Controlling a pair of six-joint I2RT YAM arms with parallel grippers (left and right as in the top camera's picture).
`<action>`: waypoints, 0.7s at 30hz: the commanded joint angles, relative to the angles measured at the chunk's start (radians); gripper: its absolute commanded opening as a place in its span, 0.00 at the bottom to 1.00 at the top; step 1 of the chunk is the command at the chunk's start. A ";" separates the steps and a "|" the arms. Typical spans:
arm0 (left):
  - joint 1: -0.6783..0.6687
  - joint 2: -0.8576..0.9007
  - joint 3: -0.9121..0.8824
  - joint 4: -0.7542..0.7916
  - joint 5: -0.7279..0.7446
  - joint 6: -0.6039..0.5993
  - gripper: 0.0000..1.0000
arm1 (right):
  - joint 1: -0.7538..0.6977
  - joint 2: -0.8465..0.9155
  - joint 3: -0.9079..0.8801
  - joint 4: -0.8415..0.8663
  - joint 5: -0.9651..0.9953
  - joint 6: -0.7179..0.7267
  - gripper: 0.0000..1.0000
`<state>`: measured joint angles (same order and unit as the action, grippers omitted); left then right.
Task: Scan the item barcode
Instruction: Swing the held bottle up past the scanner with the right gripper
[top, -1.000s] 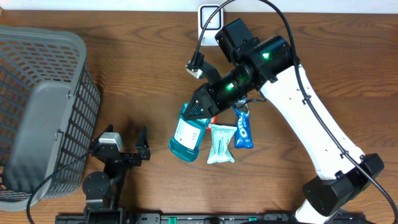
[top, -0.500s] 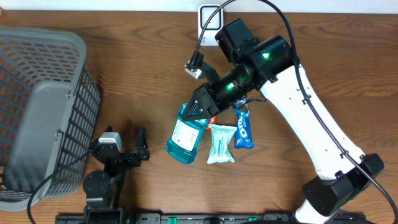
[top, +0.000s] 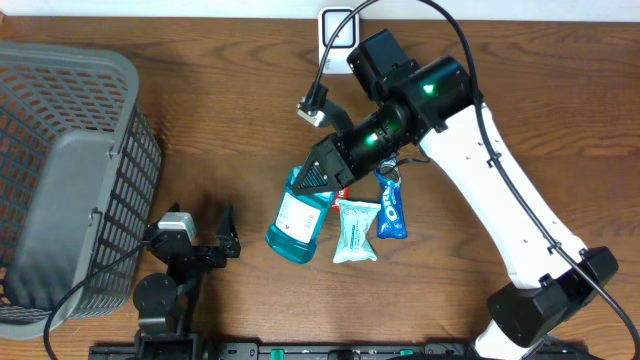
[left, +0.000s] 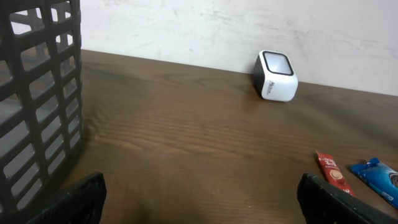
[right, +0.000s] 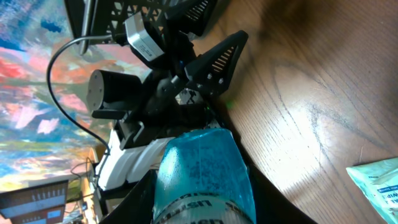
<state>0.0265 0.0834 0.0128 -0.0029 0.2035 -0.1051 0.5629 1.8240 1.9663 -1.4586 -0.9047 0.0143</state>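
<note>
My right gripper (top: 322, 178) is closed around the top end of the see-through blue plastic mouthwash bottle (top: 300, 222). From above, the bottle sticks out from my fingers toward 7 o'clock. It has a white label with small print that I cannot read from up there. In my right wrist view I see letters low on the bottle that look like "LISTERI". I cannot tell if the bottle touches the brown wooden table (top: 230, 120) or hangs just over it.

Just beside the bottle, at its 3 o'clock, lies a white and teal soft wipes packet (top: 355, 230). My right wrist view shows "WIP" on it. Next to that, again at 3 o'clock, lies a blue snack packet (top: 392, 210) that says "OREO". A thin red stick packet (left: 331, 174) lies near it. Its writing is too small to read.

The small white scanner box (top: 338, 28) with a dark window sits at 12 o'clock on the table, by the wall. The bottle is at its 6 o'clock, well apart from it.

My left gripper (top: 193, 243) is wide open and holds nothing. It sits at 9 o'clock from the bottle, near it but not touching. The big grey plastic basket (top: 60, 180) stands at 9 o'clock on the table.
</note>
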 joint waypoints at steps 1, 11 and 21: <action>0.006 0.000 -0.009 -0.046 0.013 -0.005 0.98 | -0.021 -0.034 0.032 -0.003 -0.096 -0.008 0.01; 0.006 0.000 -0.009 -0.046 0.013 -0.005 0.98 | -0.053 -0.034 0.032 0.008 0.160 -0.026 0.01; 0.006 0.000 -0.009 -0.046 0.013 -0.005 0.98 | -0.052 -0.029 0.031 0.119 0.911 -0.020 0.01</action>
<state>0.0265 0.0834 0.0132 -0.0032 0.2035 -0.1051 0.5240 1.8240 1.9667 -1.3937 -0.3210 -0.0051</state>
